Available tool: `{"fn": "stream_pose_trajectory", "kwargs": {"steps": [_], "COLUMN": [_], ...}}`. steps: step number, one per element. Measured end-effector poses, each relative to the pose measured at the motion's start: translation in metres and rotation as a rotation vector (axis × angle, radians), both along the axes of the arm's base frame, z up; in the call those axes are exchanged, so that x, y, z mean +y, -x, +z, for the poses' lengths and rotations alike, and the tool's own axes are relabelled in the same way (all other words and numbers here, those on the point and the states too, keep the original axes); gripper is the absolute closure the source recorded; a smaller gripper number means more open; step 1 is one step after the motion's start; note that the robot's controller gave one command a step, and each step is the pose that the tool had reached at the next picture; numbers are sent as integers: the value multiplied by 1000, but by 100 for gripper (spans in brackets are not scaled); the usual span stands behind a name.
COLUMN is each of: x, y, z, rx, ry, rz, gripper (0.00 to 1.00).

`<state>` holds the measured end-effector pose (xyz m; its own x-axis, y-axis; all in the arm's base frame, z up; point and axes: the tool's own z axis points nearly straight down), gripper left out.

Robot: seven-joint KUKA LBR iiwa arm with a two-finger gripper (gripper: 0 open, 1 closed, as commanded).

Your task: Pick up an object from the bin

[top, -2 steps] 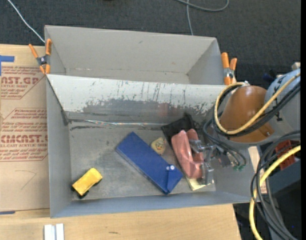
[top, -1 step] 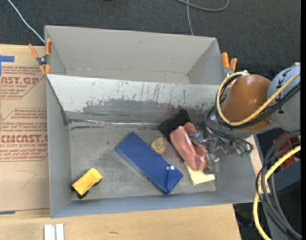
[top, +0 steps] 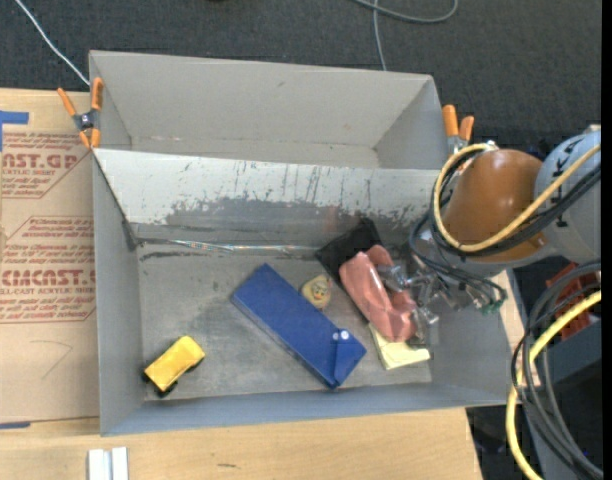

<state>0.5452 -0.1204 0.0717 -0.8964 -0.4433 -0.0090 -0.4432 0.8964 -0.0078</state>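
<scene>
The gripper (top: 418,306) is hanging low at the arm's side of the bin (top: 114,298), under the orange-brown wrist cover (top: 491,203) and its yellow cables, and whether it is wide or narrow cannot be told from this angle. Right against it, on the side away from the arm, a pink oblong thing (top: 371,290) is lying, its long axis running slantwise across the gripper's front, from the far wall's side toward the near wall; contact cannot be confirmed. Just beyond the pink thing's far end a black piece (top: 346,246) is sitting, and just under the gripper on the near side a pale yellow pad (top: 401,353) is lying flat. Further out, past the pink thing, a small round yellow thing (top: 317,290) and a long blue flat box (top: 296,323) are crowding that side. Well apart, a yellow block (top: 174,363) is resting alone. Room is looking tight behind the gripper, where the bin's wall is rising, and open only upward.
</scene>
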Motion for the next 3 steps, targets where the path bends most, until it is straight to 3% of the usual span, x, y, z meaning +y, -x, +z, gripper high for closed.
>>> {"fn": "stream_pose_trajectory", "kwargs": {"steps": [2, 3], "x": [-3, -7], "y": [-8, -15], "z": [8, 6], "rx": [4, 17], "ry": [0, -1], "rz": [36, 51], "gripper": [100, 100]}}
